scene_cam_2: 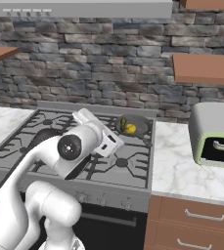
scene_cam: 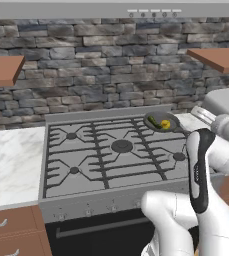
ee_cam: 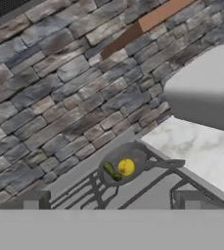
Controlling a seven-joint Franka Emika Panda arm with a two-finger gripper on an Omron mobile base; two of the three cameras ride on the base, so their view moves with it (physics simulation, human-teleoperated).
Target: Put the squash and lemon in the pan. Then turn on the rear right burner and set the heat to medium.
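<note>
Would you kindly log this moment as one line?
squash, lemon: in pan | pan: rear right burner | jaws: open, empty | knob: untouched

Lemon [ee_cam: 126, 167]: bright yellow. Squash [ee_cam: 112, 171]: dark green. Pan [ee_cam: 133, 158]: dark grey, ahead of the hand. Stove grates [scene_cam: 106, 150]: grey, with dark burner caps. Wall [scene_cam: 101, 75]: irregular grey and brown stone blocks. Counter [scene_cam_2: 182, 166]: white marble with grey veins. Toaster oven [scene_cam_2: 215, 134]: grey top, pale green front. Drawers [scene_cam_2: 191, 222]: reddish brown.
</note>
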